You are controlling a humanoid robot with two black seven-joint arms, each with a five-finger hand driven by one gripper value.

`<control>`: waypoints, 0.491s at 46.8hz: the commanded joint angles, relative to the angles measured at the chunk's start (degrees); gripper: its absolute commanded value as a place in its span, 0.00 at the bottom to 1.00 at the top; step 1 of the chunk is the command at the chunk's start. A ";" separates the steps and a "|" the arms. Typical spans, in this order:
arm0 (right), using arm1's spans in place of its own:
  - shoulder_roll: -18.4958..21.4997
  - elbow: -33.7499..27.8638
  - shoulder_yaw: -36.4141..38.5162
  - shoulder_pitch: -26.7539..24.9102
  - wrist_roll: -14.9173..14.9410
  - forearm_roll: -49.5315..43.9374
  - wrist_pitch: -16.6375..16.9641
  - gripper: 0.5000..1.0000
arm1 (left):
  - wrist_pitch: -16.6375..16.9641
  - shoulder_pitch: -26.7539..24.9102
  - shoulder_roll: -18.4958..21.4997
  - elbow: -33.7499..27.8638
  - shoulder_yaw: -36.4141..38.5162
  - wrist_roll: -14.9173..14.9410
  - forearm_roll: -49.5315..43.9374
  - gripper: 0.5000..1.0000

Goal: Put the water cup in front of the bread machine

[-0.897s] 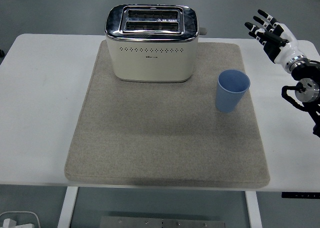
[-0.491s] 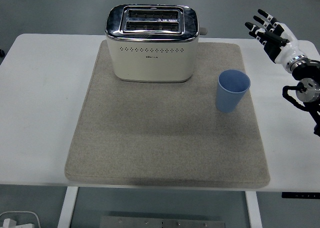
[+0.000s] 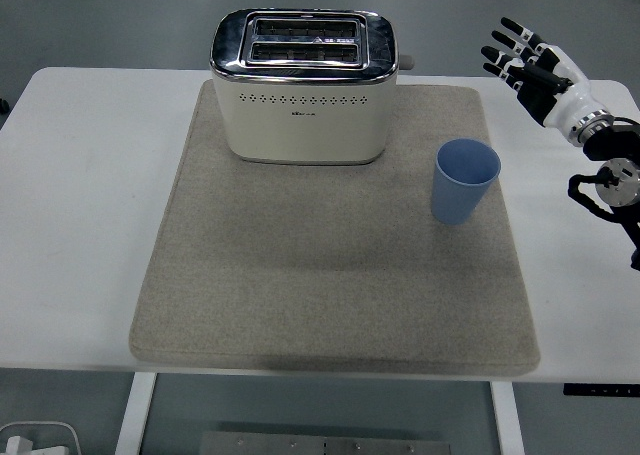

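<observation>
A blue water cup (image 3: 464, 181) stands upright on the right part of the beige mat (image 3: 330, 275), to the right of and slightly nearer than the bread machine. The cream and chrome bread machine (image 3: 304, 87) sits at the back of the mat, its two slots facing up. My right hand (image 3: 522, 63) hovers above the table's far right, up and to the right of the cup, fingers spread and holding nothing. The left arm does not show.
The mat lies on a white table (image 3: 80, 215). A white object (image 3: 38, 439) sits on the floor at the bottom left, below the table's near edge.
My right hand has shifted slightly left and up, toward the back of the table. The cup and the bread machine have not moved.
</observation>
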 commanded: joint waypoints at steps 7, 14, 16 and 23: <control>-2.40 0.00 -0.12 0.04 -0.03 -0.14 6.49 0.86 | 0.00 0.00 0.00 0.00 0.02 0.00 0.00 1.00; -3.89 -0.09 -0.21 -0.40 -0.03 -0.14 11.23 0.86 | 0.00 0.00 0.00 0.00 0.02 0.00 0.00 1.00; -4.42 -0.09 -0.21 -0.66 0.06 -0.23 12.20 0.86 | 0.00 0.00 0.00 0.00 0.02 0.00 0.00 1.00; -6.00 0.00 -0.21 -1.72 1.64 -1.54 14.66 0.86 | 0.00 0.00 0.00 0.00 0.02 0.00 0.00 1.00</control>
